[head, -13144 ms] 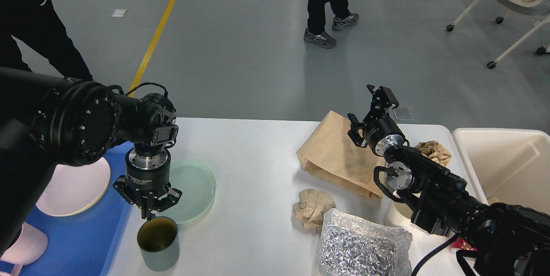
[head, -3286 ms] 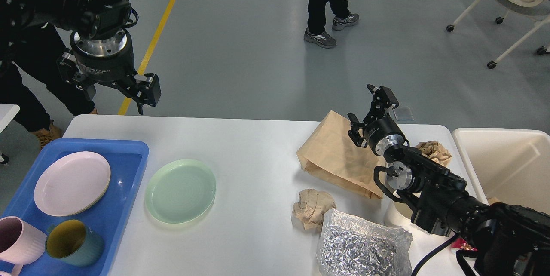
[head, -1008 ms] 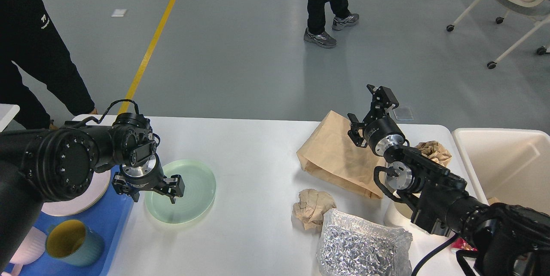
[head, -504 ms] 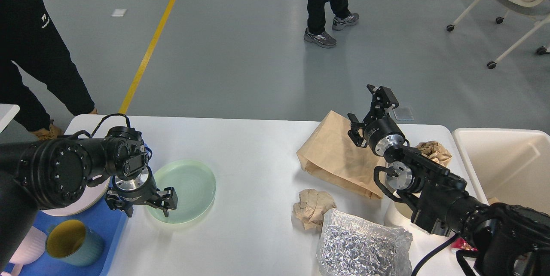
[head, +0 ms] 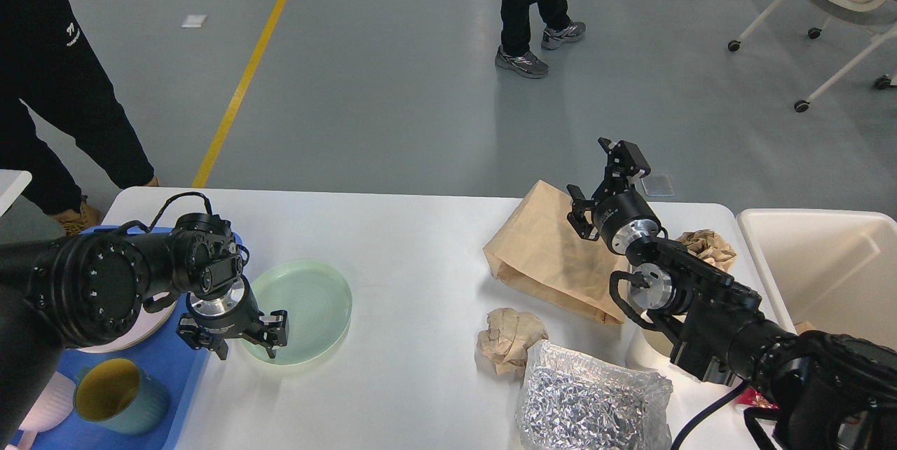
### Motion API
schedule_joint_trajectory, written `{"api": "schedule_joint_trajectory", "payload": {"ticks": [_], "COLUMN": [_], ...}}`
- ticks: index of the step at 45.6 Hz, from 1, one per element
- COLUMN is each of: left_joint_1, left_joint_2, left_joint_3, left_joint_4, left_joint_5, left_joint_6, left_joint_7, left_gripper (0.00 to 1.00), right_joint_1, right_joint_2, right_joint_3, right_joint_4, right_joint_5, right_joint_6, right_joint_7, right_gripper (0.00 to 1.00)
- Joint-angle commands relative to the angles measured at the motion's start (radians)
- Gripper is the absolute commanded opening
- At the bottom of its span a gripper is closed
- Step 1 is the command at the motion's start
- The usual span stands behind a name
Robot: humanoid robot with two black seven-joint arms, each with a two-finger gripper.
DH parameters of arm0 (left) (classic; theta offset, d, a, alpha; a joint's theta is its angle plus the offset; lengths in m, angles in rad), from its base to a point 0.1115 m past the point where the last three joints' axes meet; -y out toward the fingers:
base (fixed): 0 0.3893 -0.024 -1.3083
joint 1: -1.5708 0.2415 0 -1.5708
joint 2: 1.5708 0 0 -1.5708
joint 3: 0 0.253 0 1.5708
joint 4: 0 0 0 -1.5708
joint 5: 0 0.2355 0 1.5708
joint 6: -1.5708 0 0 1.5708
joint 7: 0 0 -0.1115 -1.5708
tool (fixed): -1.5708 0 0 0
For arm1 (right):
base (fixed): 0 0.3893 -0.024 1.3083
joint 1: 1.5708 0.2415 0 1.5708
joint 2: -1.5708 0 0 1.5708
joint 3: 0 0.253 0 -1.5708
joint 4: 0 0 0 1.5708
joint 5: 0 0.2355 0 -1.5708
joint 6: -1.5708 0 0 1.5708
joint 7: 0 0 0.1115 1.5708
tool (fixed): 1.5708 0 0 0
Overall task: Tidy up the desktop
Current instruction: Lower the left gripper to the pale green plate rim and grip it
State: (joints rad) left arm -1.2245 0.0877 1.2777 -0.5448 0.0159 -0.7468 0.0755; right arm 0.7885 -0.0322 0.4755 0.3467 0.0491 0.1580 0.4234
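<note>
The desktop (head: 420,240) is a white table with rounded corners. A pale green plate (head: 312,306) lies on it left of centre. My left gripper (head: 237,343) is open and low at the plate's near-left rim, one finger over the plate and the other toward the blue tray (head: 165,380). My right gripper (head: 601,171) is open and empty, raised over the far right corner of a brown paper bag (head: 543,254). A crumpled paper ball (head: 510,338) and a silver foil bag (head: 589,401) lie near the front.
The blue tray holds a pink plate (head: 105,346), a teal cup (head: 120,395) and a pink mug (head: 48,404). A cream bin (head: 827,275) stands at the right, with crumpled paper (head: 708,247) beside it. People stand beyond the table.
My left gripper has opened and moved down to the plate's near-left rim. The right arm has not moved.
</note>
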Motion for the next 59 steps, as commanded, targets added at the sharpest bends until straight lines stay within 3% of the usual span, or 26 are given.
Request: {"api": "schedule_joint_trajectory", "payload": {"ticks": [1, 10, 28, 37, 45, 59], "left_joint_1": [0.011, 0.028, 0.033, 0.033, 0.036, 0.017], "left_joint_2": [-0.003, -0.003, 0.000, 0.000, 0.001, 0.015], "left_joint_3": [0.000, 0.000, 0.000, 0.000, 0.002, 0.000], "left_joint_4": [0.005, 0.006, 0.005, 0.005, 0.003, 0.003], "left_joint_5": [-0.001, -0.001, -0.024, -0.024, -0.024, -0.024], "left_joint_6": [0.032, 0.063, 0.053, 0.049, 0.027, -0.003], "left_joint_7": [0.000, 0.001, 0.001, 0.001, 0.000, 0.000], "left_gripper": [0.74, 0.68, 0.30, 0.20, 0.01, 0.00], "right_joint_1": [0.000, 0.000, 0.000, 0.000, 0.000, 0.000], "right_joint_2": [0.000, 0.000, 0.000, 0.000, 0.000, 0.000], "right_joint_3": [0.000, 0.000, 0.000, 0.000, 0.000, 0.000], "right_joint_4": [0.000, 0.000, 0.000, 0.000, 0.000, 0.000], "right_joint_5": [0.000, 0.000, 0.000, 0.000, 0.000, 0.000], "right_joint_6": [0.000, 0.002, 0.000, 0.000, 0.000, 0.000], "right_joint_7": [0.000, 0.000, 0.000, 0.000, 0.000, 0.000], "right_gripper": [1.00, 1.00, 1.00, 1.00, 1.00, 1.00]}}
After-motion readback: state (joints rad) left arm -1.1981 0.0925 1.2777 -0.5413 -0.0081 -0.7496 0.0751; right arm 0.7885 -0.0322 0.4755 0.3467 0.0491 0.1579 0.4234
